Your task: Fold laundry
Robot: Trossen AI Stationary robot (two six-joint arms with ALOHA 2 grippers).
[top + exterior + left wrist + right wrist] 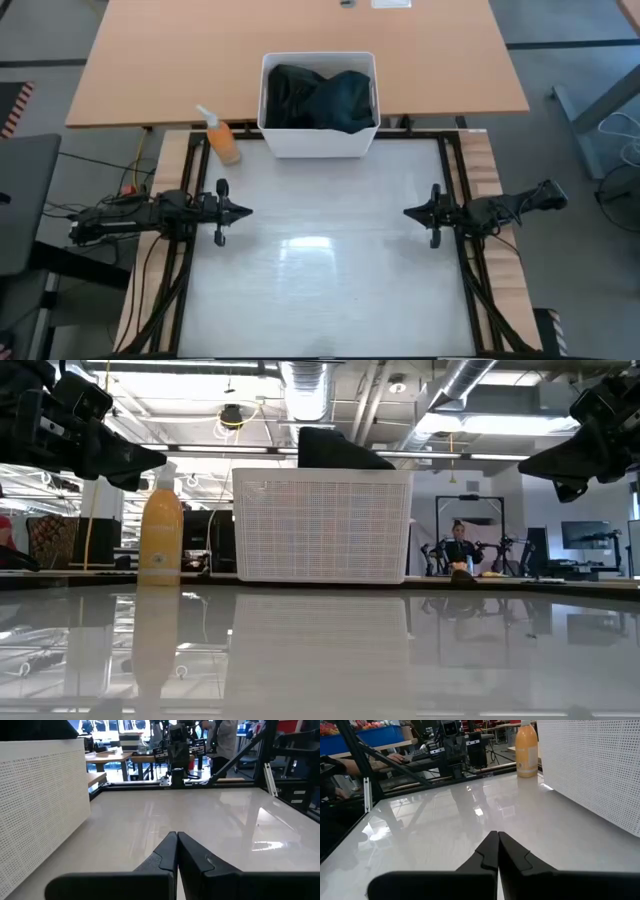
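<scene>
We see the crumpled black and dark green cloth laundry (322, 97) heaped in the white perforated plastic bin (318, 141), top centre, on the glossy white tabletop (320, 270). Left gripper (247, 210) and right gripper (407, 212): jaws closed, empty.

One white bin (318, 140) at the table's (320, 290) far edge, one heap of dark laundry (320, 98) inside it, one orange bottle (222, 138) at the far left corner, two grippers, left (246, 210) and right (408, 212), people in the room beyond.
</scene>
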